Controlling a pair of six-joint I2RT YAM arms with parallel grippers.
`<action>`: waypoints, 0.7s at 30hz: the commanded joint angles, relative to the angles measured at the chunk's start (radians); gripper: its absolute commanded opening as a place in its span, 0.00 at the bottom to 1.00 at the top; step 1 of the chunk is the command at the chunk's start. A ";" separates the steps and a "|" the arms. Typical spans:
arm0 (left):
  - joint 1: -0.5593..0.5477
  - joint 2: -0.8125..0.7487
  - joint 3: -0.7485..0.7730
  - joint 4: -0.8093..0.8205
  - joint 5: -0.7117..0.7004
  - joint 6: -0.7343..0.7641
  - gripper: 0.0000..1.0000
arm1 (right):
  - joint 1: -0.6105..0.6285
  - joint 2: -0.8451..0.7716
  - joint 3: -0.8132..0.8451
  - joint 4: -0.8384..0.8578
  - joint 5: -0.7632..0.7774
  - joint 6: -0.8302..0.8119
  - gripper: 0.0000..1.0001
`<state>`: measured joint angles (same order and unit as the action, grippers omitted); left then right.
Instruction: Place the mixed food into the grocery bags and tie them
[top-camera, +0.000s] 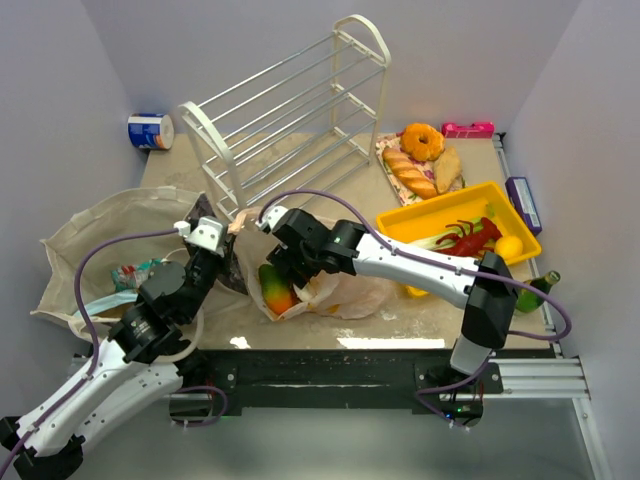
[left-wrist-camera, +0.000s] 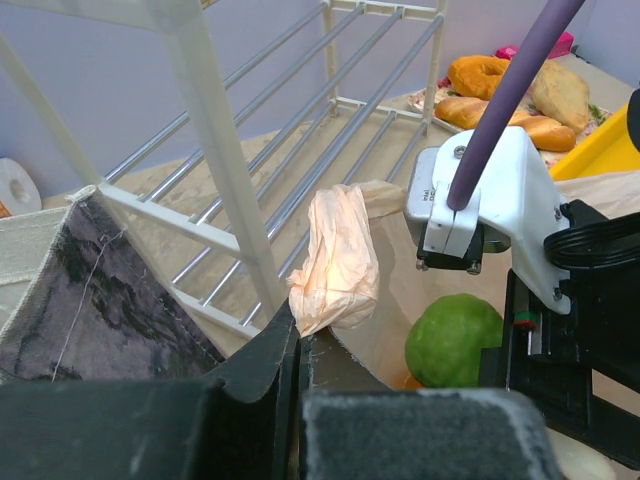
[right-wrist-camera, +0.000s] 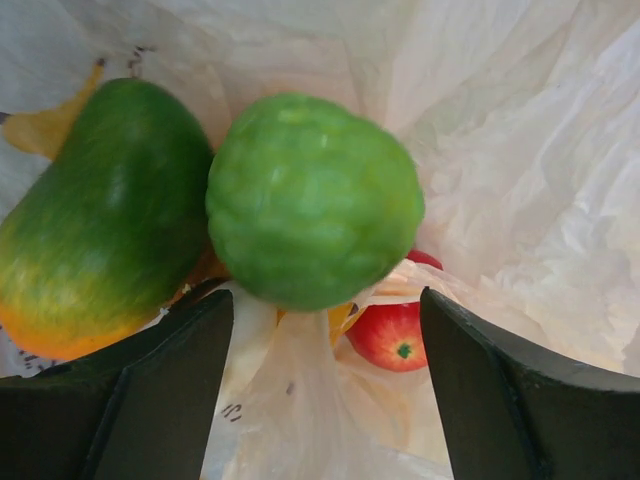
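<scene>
Top external view has the peach-pink plastic bag (top-camera: 345, 292) lying on its side at the middle of the table (top-camera: 480, 322), its long axis running left to right, with the open mouth toward the left and the crumpled body reaching toward the yellow tray (top-camera: 432, 222). The left claw (top-camera: 222, 232) is closed tight on a bunched strip of the bag's rim, which stands up as a twisted wad (left-wrist-camera: 335, 262) out of the pinched fingers (left-wrist-camera: 285, 365) in the left wrist view. The right claw (top-camera: 275, 268) points down into the bag's mouth with its jaws spread wide and nothing clamped between them. Right wrist view shows a round, bumpy green fruit (right-wrist-camera: 315, 200) just beyond the two dark fingers (right-wrist-camera: 150, 390), touching neither. Beside it on the left lies a mango (right-wrist-camera: 100, 250), its long axis slanting from upper right to lower left, green end up and orange end down. A red tomato (right-wrist-camera: 392, 335) sits deeper in the bag, part hidden by a plastic fold. The beige cloth tote (top-camera: 85, 235) lies open at the table's left side, just beside the left arm.
</scene>
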<state>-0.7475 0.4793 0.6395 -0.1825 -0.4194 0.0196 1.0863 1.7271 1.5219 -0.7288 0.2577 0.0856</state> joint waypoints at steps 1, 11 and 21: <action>0.004 -0.005 -0.001 0.034 0.001 -0.007 0.00 | 0.003 -0.018 0.004 -0.070 0.066 -0.009 0.74; 0.002 -0.005 -0.001 0.035 0.004 -0.010 0.00 | 0.003 -0.136 -0.019 -0.096 0.019 0.029 0.72; 0.002 -0.010 0.000 0.035 0.005 -0.013 0.00 | 0.001 -0.149 -0.074 -0.165 -0.029 0.040 0.77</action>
<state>-0.7471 0.4793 0.6395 -0.1829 -0.4187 0.0189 1.0863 1.5703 1.4776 -0.8246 0.2558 0.1162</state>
